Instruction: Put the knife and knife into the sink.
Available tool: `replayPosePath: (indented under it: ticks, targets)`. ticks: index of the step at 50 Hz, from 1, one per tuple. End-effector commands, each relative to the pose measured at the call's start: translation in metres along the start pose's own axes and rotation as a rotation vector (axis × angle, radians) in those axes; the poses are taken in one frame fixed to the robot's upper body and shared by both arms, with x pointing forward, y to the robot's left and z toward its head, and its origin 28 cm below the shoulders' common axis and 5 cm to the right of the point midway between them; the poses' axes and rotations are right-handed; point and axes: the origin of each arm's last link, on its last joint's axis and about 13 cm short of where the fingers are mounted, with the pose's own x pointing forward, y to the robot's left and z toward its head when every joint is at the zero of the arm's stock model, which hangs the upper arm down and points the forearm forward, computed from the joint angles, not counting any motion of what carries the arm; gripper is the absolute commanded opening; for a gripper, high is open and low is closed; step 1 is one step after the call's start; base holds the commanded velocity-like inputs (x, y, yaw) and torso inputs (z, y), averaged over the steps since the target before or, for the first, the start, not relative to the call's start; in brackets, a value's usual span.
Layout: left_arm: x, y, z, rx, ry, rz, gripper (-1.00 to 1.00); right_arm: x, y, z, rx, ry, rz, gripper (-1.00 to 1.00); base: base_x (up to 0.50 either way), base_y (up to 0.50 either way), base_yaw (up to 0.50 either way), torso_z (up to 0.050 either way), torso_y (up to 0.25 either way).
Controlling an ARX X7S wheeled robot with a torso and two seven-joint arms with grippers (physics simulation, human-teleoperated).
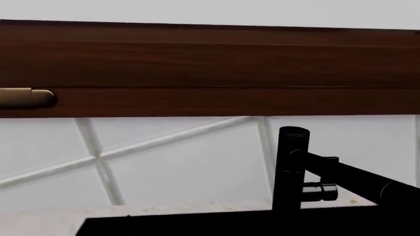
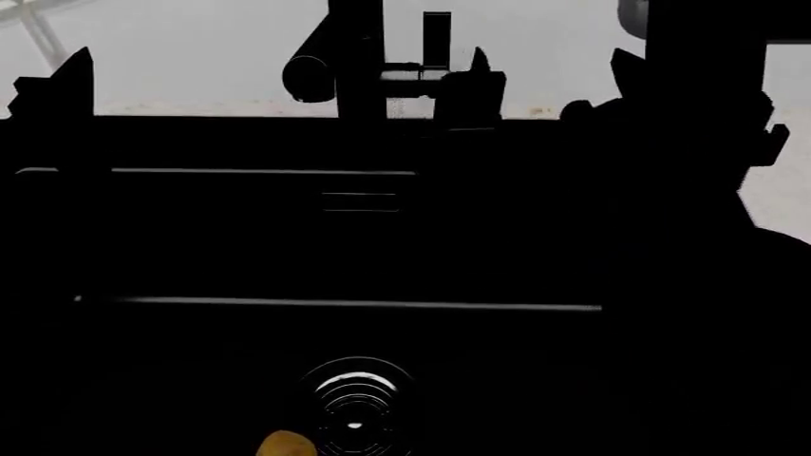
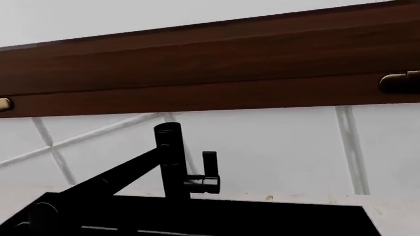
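Knives: neither one can be made out in any view; the head view is almost wholly black, so you cannot place them. As a judgement from the task alone: stiff, thin, fairly light, slick on the blade; take each across the handle, not the edge.

Sink (image 2: 380,237): large black rectangular basin, matte, filling the head view; its rear rim shows in both wrist views. Hard flat floor with faint pale ridge lines.

Drain (image 2: 356,407): round, shiny, concentric rings, low in the basin.

Yellow lump (image 2: 287,444): small, rounded, just beside the drain; not a task item.

Tap (image 3: 169,160): black, cylindrical upright with a long swivel spout and side lever, standing at the back rim.

Grippers: dark silhouettes rise at the head view's left and right edges, but you cannot tell whether either set of fingers is released or clenched.

Surround: pale speckled counter (image 1: 39,219), white tiled wall (image 1: 184,162), dark wood-grain cabinet (image 1: 210,69) with brass handle (image 1: 26,97).
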Motion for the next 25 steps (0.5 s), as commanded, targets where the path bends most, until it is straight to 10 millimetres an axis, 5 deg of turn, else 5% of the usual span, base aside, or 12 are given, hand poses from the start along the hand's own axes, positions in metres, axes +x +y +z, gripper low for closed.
replayPosePath:
  ticks: [1, 16, 25]
  targets:
    - [0.002, 0.005, -0.004, 0.0, 0.008, 0.017, 1.0, -0.033, -0.017, 0.01, -0.108, 0.015, -0.248, 1.0, 0.0, 0.0, 0.0, 0.0, 0.0]
    - [0.001, 0.008, -0.009, 0.022, 0.01, 0.035, 1.0, -0.107, -0.061, 0.019, -0.165, 0.032, -0.587, 1.0, 0.0, 0.0, 0.0, 0.0, 0.0]
    - [0.002, 0.008, -0.014, 0.025, 0.025, 0.038, 1.0, -0.134, -0.075, 0.021, -0.023, 0.063, -0.729, 1.0, 0.0, 0.0, 0.0, 0.0, 0.0]
